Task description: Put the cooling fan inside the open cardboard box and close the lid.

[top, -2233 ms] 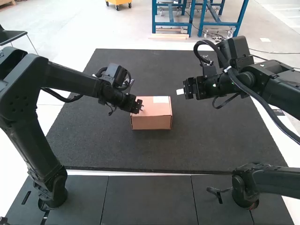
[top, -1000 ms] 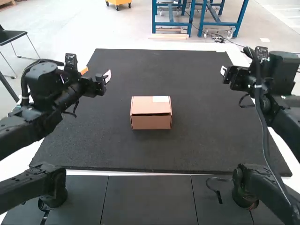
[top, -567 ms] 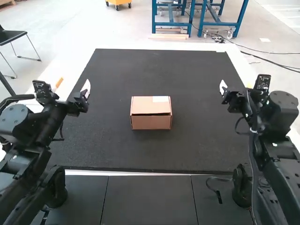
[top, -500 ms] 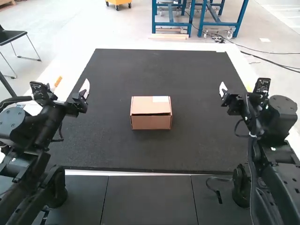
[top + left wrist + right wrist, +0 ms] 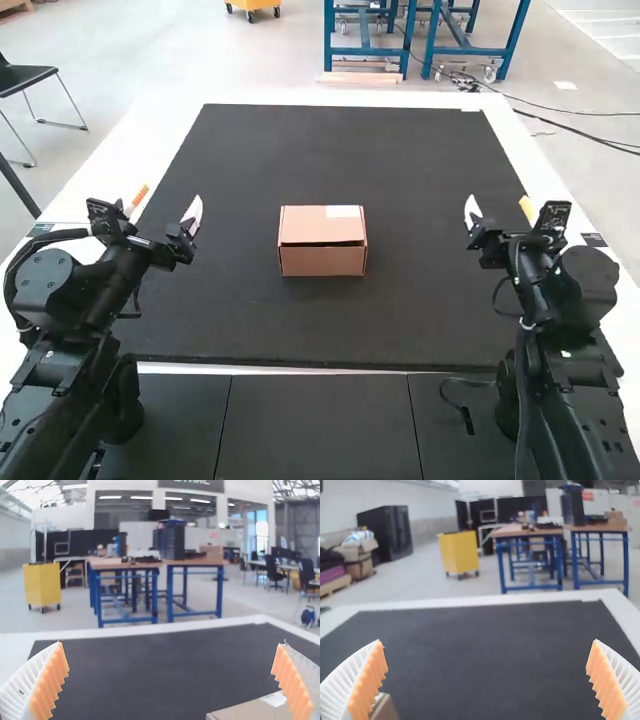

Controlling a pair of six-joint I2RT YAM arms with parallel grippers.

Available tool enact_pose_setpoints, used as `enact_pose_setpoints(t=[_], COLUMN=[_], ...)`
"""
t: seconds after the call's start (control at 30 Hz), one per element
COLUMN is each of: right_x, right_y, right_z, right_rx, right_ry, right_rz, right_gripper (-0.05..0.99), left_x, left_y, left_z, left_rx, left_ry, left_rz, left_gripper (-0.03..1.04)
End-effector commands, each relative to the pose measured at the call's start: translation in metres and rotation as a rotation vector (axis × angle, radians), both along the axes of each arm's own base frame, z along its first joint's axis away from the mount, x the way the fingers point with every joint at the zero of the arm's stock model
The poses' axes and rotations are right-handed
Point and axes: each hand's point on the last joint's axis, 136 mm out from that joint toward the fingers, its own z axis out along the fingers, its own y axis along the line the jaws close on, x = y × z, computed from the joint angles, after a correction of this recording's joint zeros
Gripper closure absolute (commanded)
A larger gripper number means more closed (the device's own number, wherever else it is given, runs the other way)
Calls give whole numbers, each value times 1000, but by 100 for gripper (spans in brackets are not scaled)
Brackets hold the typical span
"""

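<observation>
High view: take the likely light, crushable box (image 5: 322, 240) by its sides; your left end effector (image 5: 165, 207) and right end effector (image 5: 498, 213) gape empty.

Bright, even daylight; shadows apparently faint.

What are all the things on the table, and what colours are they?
cardboard box: one, brown, lid shut, in the middle of the mat
label: one, white, on top of the box near its far right corner
mat: one, black, spread over the table under the box
left gripper: one, white ribbed fingers with orange pads, open, at the mat's left edge, apart from the box
right gripper: one, white ribbed fingers with orange pads, open, at the mat's right side, apart from the box
</observation>
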Motion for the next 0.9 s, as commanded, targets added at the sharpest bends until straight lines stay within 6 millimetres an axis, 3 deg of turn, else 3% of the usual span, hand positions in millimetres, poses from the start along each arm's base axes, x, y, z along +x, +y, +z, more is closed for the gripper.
enact_pose_setpoints(t=[0.0, 0.07, 0.17, 0.27, 0.43, 0.87], right_x=[1, 2, 4, 4, 2, 2], right_y=[-10, -14, -12, -5, 2, 1], right_z=[3, -1, -28, -38, -54, -55], right_rx=[54, 53, 19, 12, 4, 1], right_ry=[-9, 5, 114, 152, 215, 219], right_rz=[-69, -101, -108, -82, -51, -65], right_gripper=[3, 3, 3, 2, 2, 2], left_x=[1, 4, 7, 9, 12, 12], left_y=[3, 9, 19, 30, 37, 36], left_z=[-6, -14, -20, -27, -61, -64], left_rx=[30, 70, 108, 105, 173, 186], left_ry=[9, 34, 48, 80, 208, 218], left_rz=[7, 43, 92, 136, 167, 159], left_gripper=[5, 5, 5, 5, 5, 5])
